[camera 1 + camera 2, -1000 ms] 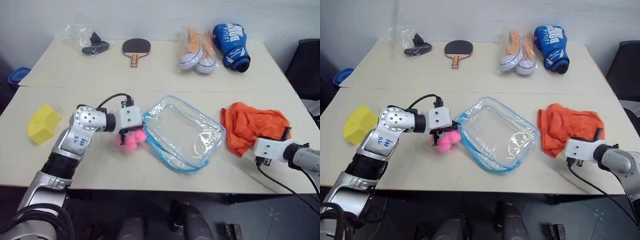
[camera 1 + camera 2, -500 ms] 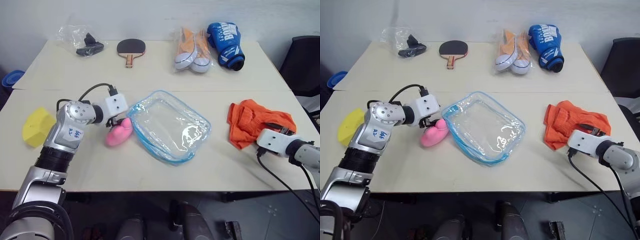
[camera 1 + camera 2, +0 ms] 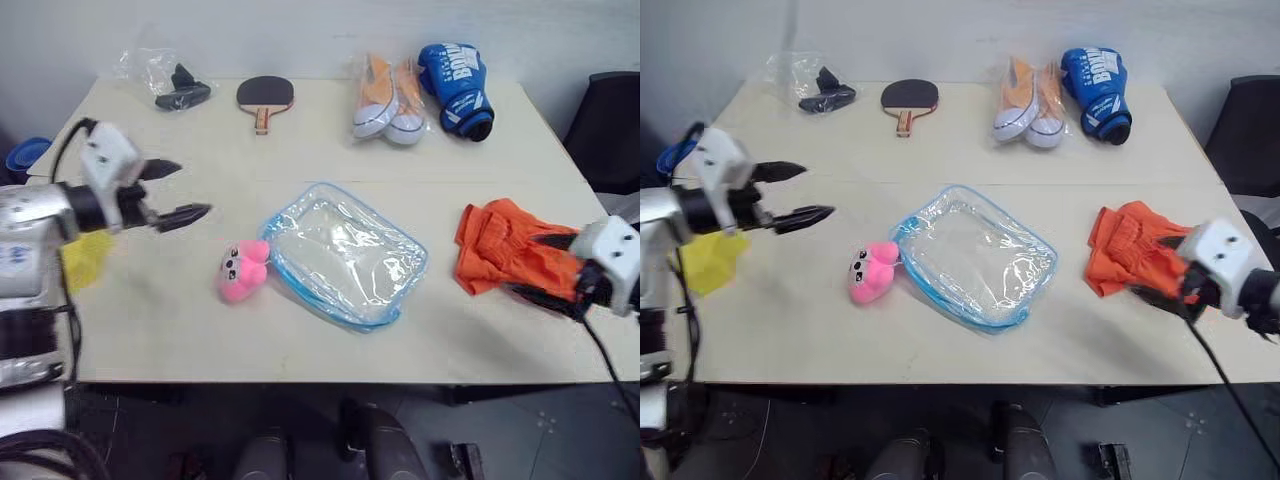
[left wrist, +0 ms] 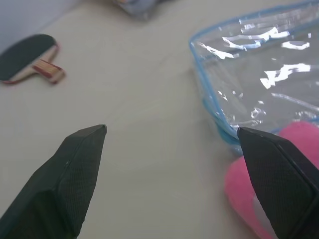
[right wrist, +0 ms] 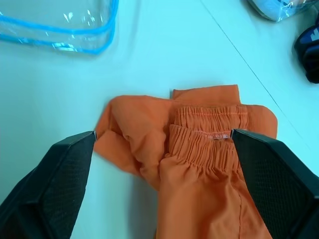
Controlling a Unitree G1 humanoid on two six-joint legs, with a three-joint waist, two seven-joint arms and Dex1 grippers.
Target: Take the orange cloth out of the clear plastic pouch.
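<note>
Your left gripper [image 3: 170, 192] is hovering with fingers spread above bare table [image 3: 150, 300] left of the pink plush toy [image 3: 240, 271], which is touching the clear plastic pouch [image 3: 345, 255] at mid-table. Your right gripper [image 3: 1162, 268], also spread and empty, is hanging over the orange cloth [image 3: 505, 245], lying outside the pouch near the table's right edge. Your right wrist view is showing the cloth's gathered waistband; your left wrist view, the table tennis paddle [image 4: 30, 62].

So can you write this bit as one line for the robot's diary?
orange cloth: out, on table right of clear plastic pouch | pouch: empty | left claw: open, holding nothing | right claw: open above cloth
</note>
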